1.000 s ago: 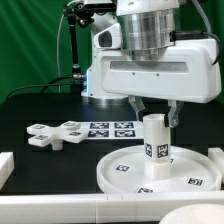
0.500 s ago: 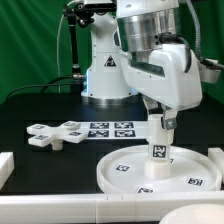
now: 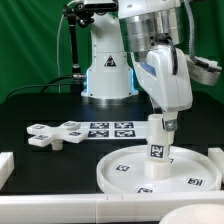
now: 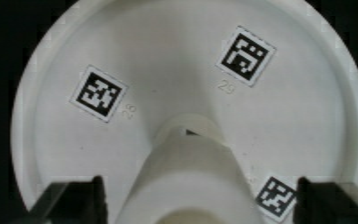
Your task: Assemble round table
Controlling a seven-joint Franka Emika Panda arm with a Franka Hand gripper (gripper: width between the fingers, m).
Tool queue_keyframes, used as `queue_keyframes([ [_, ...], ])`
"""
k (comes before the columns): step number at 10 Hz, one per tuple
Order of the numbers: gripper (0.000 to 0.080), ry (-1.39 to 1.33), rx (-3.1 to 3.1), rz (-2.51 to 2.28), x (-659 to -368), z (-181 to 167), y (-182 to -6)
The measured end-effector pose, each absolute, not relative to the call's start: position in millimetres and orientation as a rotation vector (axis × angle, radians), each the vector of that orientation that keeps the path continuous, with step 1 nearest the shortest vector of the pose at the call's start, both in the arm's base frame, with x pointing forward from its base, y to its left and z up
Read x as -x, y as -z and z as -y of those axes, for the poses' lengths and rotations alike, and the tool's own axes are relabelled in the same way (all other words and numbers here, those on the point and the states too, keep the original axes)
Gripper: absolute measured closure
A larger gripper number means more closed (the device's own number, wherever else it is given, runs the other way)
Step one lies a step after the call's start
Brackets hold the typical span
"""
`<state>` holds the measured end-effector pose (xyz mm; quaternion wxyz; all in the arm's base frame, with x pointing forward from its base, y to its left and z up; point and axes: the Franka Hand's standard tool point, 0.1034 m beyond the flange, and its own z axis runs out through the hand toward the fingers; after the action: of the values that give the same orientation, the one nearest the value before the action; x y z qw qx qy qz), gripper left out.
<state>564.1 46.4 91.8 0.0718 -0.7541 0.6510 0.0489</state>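
Leg [image 3: 158, 143] stands upright on disc [image 3: 128, 172] at desk [image 3: 40, 160] front edge, claw [image 3: 160, 122] on its top. Cross [image 3: 52, 133] lies mid-desk, touching marker board [image 3: 110, 129].

The white rimmed disc [image 3: 160, 171] lies flat on the dark surface with tags on its face, the short thick leg [image 3: 158, 141] stands upright at its middle, and the tagged cross [image 3: 55, 133] lies well apart toward the exterior view's left.
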Motion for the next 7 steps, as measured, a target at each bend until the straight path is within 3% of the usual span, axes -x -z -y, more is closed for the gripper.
queue_keyframes([
  [1, 0.0177, -0.143, 2.361, -1.839, -565.8, -42.7, -93.8],
  [7, 0.0150, -0.084, 2.737, -1.193, -566.6, -44.5, -94.2],
])
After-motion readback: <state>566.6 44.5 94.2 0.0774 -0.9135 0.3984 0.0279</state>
